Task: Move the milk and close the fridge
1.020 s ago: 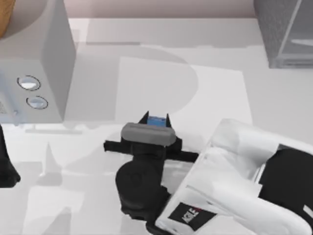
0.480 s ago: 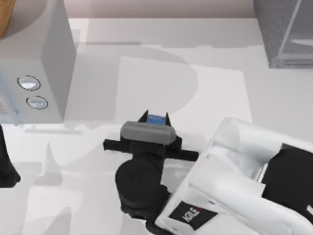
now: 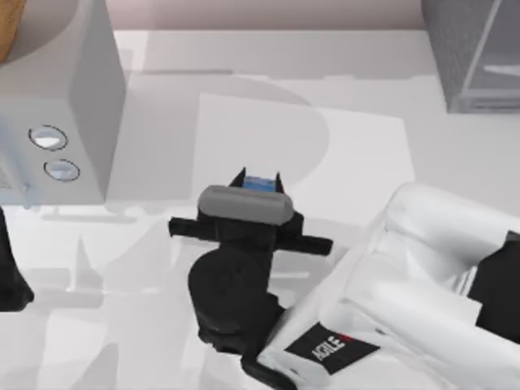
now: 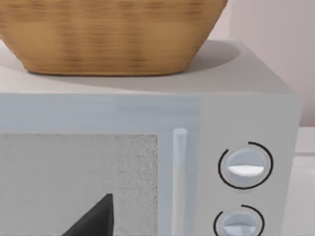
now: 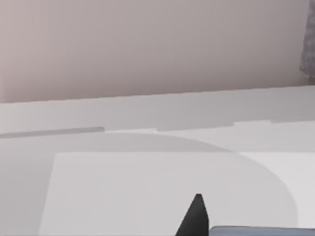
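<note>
While the right gripper [image 3: 257, 180] stays clenched on the milk [image 3: 258, 183], it has moved slightly farther up the counter [image 3: 357, 146]. Only the carton's blue top shows between the fingers. The left gripper [image 3: 10, 276] stays parked at the left edge; I cannot tell its state.

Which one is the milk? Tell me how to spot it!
Find the big white right arm low on the table. Its black right gripper reaches toward the middle, and the milk sits between the jaws. It's the only blue thing, far smaller than the grey box with dials.

You've got a woven wicker basket [image 4: 106, 37], matt smooth grey box [image 3: 77, 97], speckled rough-looking fridge [image 3: 455, 49], matt table [image 3: 366, 154].
</note>
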{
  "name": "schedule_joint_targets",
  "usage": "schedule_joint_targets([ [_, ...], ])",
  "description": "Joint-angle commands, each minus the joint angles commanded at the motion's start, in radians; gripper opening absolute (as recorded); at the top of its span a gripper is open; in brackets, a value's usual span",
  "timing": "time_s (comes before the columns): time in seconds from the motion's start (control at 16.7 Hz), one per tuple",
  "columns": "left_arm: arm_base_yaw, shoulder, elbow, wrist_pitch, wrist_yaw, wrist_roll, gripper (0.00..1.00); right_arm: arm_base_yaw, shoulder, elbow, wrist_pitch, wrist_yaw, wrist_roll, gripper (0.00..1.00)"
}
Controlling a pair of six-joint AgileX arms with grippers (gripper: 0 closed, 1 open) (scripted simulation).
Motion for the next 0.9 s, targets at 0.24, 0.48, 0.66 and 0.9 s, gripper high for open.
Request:
schedule_joint_targets([
  [0.24, 0.000, 0.000, 0.000, 0.000, 0.000, 0.000, 1.00, -0.002, 0.002, 0.003, 0.003, -0.002, 0.002, 0.00],
  [0.48, 0.000, 0.000, 0.000, 0.000, 0.000, 0.000, 1.00, -0.096, -0.087, -0.063, -0.002, -0.108, -0.002, 0.00],
  [0.66, 0.000, 0.000, 0.000, 0.000, 0.000, 0.000, 1.00, -0.253, -0.223, -0.172, -0.016, -0.295, -0.010, 0.00],
  [0.9, 0.000, 0.000, 0.000, 0.000, 0.000, 0.000, 1.00, -0.530, -0.460, -0.364, -0.049, -0.645, -0.017, 0.00],
])
